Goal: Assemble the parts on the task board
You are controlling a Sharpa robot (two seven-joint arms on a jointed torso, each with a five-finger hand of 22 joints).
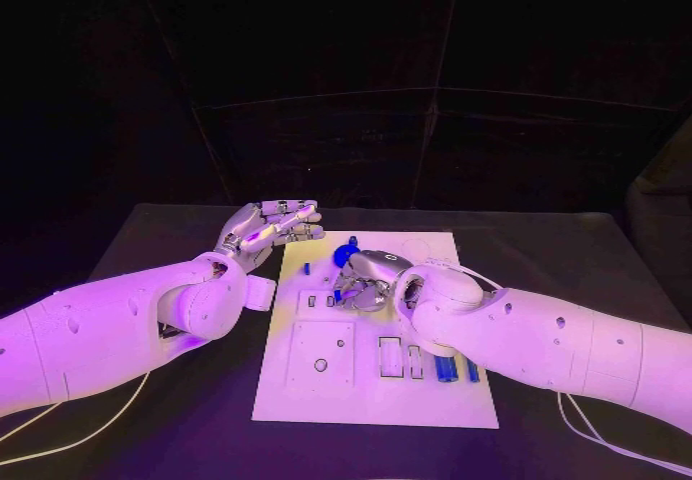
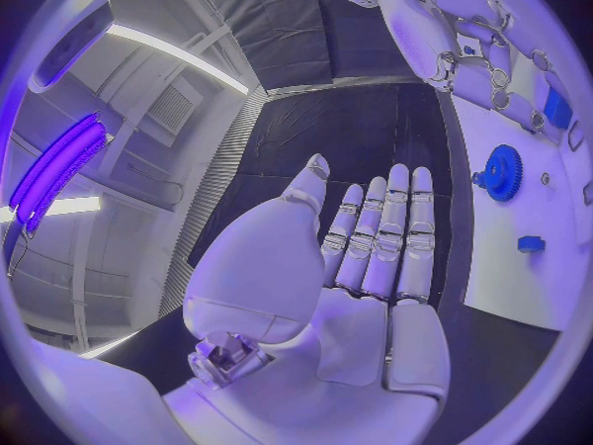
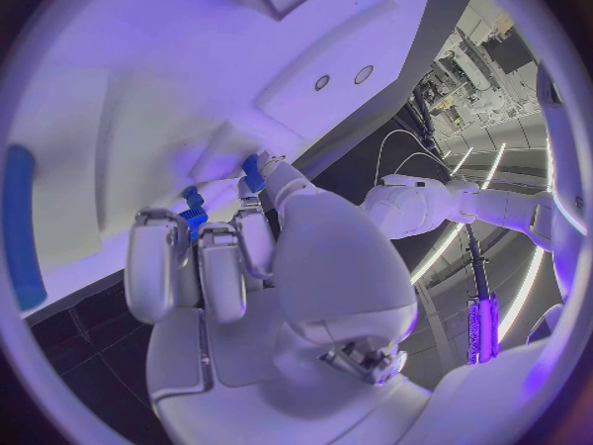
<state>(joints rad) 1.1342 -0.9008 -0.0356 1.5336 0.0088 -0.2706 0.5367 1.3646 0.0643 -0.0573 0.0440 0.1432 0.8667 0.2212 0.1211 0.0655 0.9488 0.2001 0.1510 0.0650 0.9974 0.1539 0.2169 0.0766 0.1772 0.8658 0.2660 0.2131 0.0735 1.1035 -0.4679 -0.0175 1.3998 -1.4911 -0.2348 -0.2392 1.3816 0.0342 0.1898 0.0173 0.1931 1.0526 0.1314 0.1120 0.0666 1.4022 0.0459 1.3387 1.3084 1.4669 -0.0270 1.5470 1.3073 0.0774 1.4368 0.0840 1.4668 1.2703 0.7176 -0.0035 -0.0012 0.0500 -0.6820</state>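
- Flat white rectangular task board [image 1: 433,400] with cut-out slots lies on the matte black bench [image 1: 577,250].
- Left hand [image 1: 267,232]: fingers straight, apart, holding nothing.
- Right hand [image 1: 372,280]: fingers pinch a small blue block.
- Round blue toothed gear [image 2: 503,172] lies on the board.

This looks like a robotics lab or test cell, not a home or a shop. A black table [image 1: 173,225] stands in front of a dark backdrop of black cloth panels [image 1: 433,120], closing the bench off like a recording booth. Overhead, the left wrist view catches long strip lights [image 2: 173,54] along a panelled ceiling with a vent grille [image 2: 173,109], plus a glowing purple lamp [image 2: 55,163]. More strip lights [image 3: 475,193] show in the right wrist view, with racks of equipment [image 3: 475,74] at the far side. Loose cables [image 1: 65,425] trail off the table edge.
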